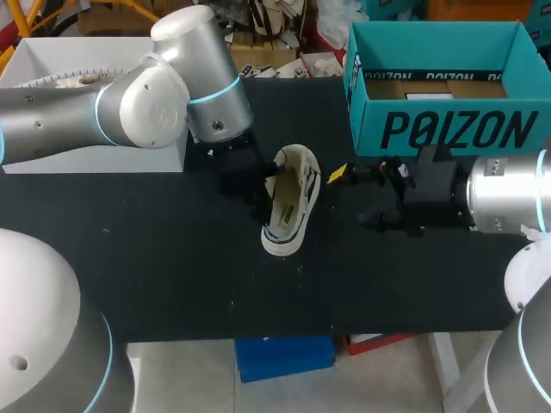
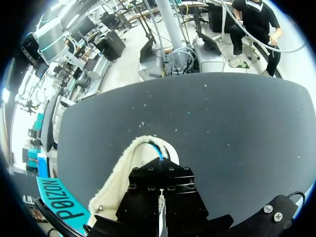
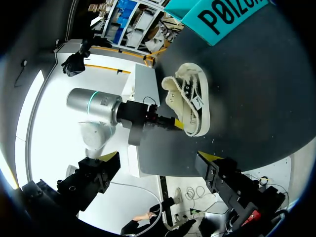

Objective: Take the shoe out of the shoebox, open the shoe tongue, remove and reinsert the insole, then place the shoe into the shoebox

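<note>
Seen from the head camera, the cream low-top sneaker with black laces (image 1: 293, 202) lies out on the black table top (image 1: 172, 258), near its middle, with its heel toward the near edge and its opening turned left. The open teal cardboard shoebox (image 1: 448, 129) stands at the far right, apart from the shoe. The left gripper (image 1: 258, 185) is against the shoe's left side. The right gripper (image 1: 353, 198) hangs just right of the shoe, its jaws spread, one yellow tip close to the shoe's toe end.

In the left wrist view, the left gripper's (image 2: 160, 197) black body covers most of the sneaker (image 2: 123, 173). Only the fleecy cream collar shows ahead of it, and its jaws are shut. The shoebox (image 2: 57, 200) sits beside it on the table (image 2: 222, 138).

In the right wrist view, the right gripper (image 3: 163, 165) has its jaws wide apart and holds nothing. Ahead of it the sneaker (image 3: 190, 106) rests on the table (image 3: 256, 98), with the left gripper (image 3: 173, 123) touching its side. The shoebox (image 3: 232, 12) lies beyond.
</note>
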